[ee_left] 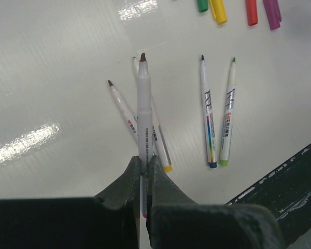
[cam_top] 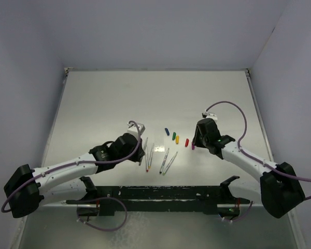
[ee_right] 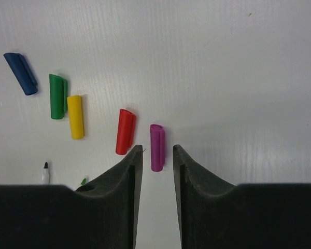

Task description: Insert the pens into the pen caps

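Left claw (ee_left: 145,167) is clenched on a thin white-barrelled marker pen (ee_left: 143,104), with its dark-red tip pointed away. Four other white pens (ee_left: 208,119) are laid near the middle of the white bench's (cam_top: 119,98) near edge. Right claw (ee_right: 157,155) is spread open, and a stubby purple plastic cap (ee_right: 156,147) is seen between its fingers. Red cap (ee_right: 125,131), yellow cap (ee_right: 75,116), green cap (ee_right: 56,96) and blue cap (ee_right: 20,73) are lined up leftward.

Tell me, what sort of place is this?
Probably a robotics test bench: a white table boxed in by plain walls, two robot arms bolted at its edge, only pens and caps laid out.
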Tool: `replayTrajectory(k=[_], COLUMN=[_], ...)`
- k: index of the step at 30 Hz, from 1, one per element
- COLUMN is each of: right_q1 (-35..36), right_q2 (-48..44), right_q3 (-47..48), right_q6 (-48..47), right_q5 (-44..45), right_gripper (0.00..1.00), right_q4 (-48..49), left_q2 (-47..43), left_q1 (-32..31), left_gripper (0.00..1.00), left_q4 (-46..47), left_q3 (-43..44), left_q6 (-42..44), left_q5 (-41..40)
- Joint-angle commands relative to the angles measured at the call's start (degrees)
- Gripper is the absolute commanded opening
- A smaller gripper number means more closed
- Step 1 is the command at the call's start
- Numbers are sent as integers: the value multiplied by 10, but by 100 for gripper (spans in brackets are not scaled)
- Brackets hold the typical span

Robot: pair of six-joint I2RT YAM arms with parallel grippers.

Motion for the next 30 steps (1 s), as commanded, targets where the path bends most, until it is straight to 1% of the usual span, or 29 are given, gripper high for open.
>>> replayTrajectory(k=[1, 5, 12, 20, 30], right_q1=[11, 16, 17, 17, 17], right_q2=[21, 41, 57, 79, 101], right_q3=[-6, -6, -2, 5, 6], right_q6=[16, 29, 32, 34, 35], right_q5=[-6, 5, 21, 34, 35], right_gripper=[33, 30, 30, 30, 29], right_q4=[30, 29, 32, 34, 34], left_q2=[-4, -8, -27, -43, -33], left_q1=[-12, -20, -23, -24, -24], left_gripper=[0, 0, 0, 0, 0], left_q4=[98, 119, 137, 178, 183], left_q3=[-9, -7, -9, -30, -30], left_q6=[37, 47, 61, 67, 54], left_q5=[41, 60, 85, 136, 131])
